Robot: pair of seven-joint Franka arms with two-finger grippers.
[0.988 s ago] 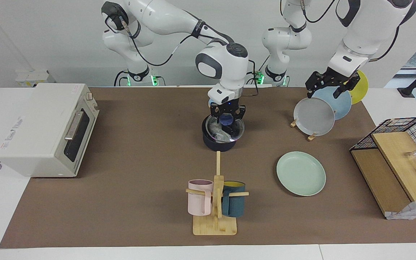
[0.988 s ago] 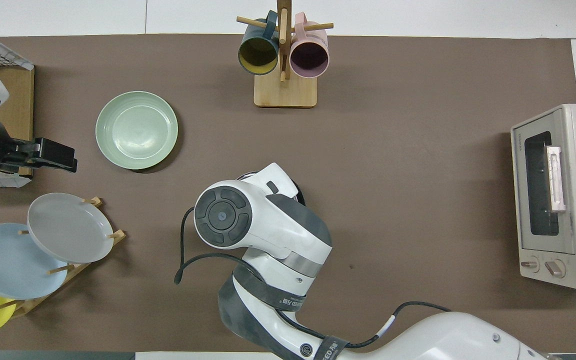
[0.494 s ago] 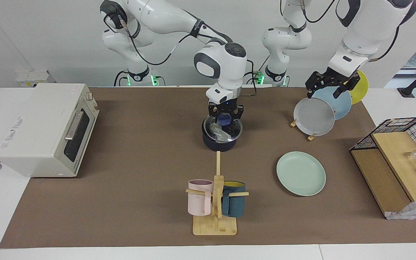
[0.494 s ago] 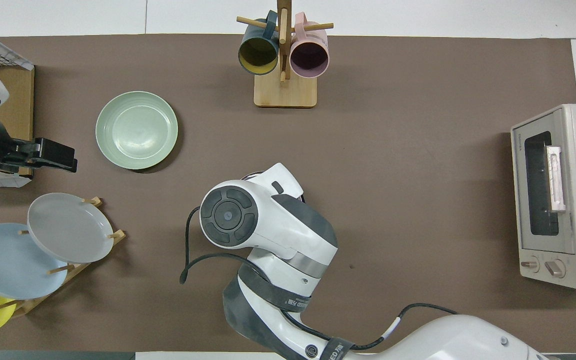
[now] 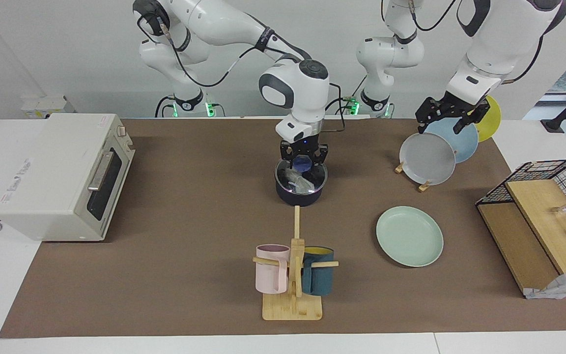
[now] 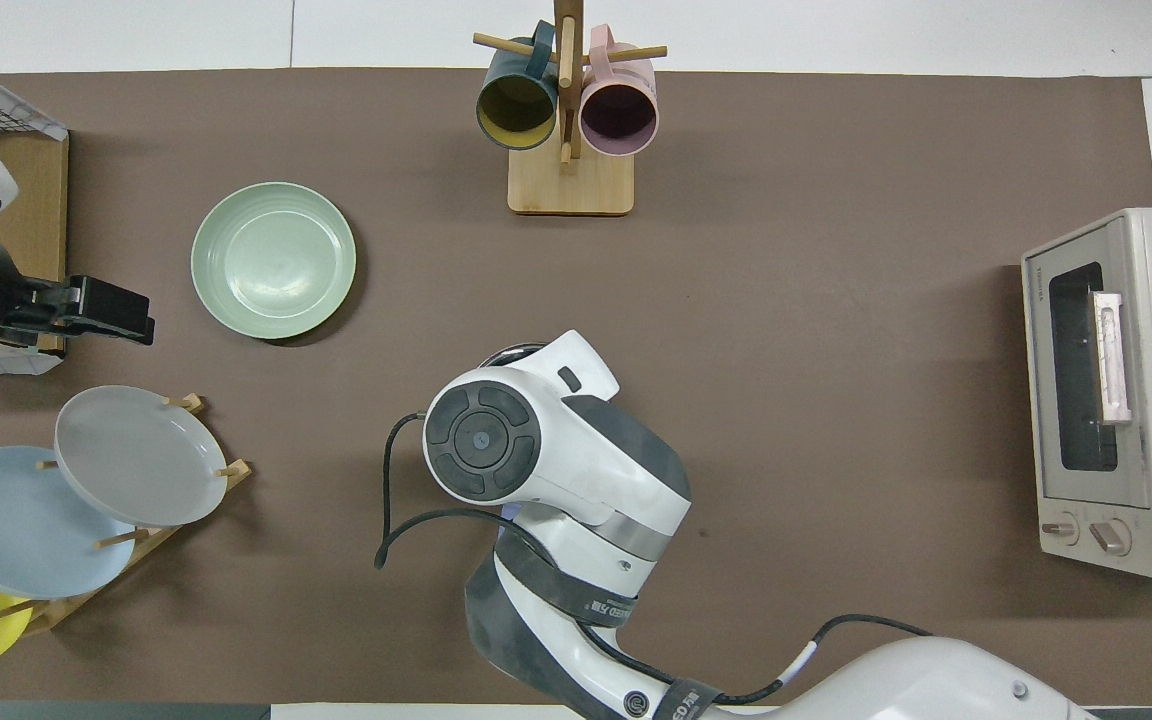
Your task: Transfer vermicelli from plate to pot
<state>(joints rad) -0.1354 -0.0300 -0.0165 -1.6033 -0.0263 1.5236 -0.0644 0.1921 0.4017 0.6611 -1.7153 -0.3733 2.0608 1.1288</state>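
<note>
Brown matting covers the surface (image 5: 189, 275), with white wall at the robots' end. At the middle of it stands the pot (image 5: 298, 194), dark navy, and a clear glass lid with a blue knob sits on it. The right gripper (image 5: 304, 169) hangs just over the pot's mouth with its jaws closed on the lid's knob. From overhead the right arm's wrist covers nearly all of the pot.

Toward the left arm's end, farther from the robots than the pot, the plate (image 6: 273, 259) lies bare and mint green. The left gripper (image 5: 449, 117) waits over a wooden rack (image 6: 141, 540) of grey, light blue and yellow plates, jaws spread wide and holding nothing.

Farther from the robots than the pot, a wooden mug tree (image 5: 293, 290) carries a pink mug (image 5: 271, 269) and a teal mug (image 5: 318, 277). A toaster oven (image 5: 62, 174) sits at the right arm's end; its lettering is too small to read. A wire basket (image 5: 553, 177) and wooden boards sit at the left arm's end.
</note>
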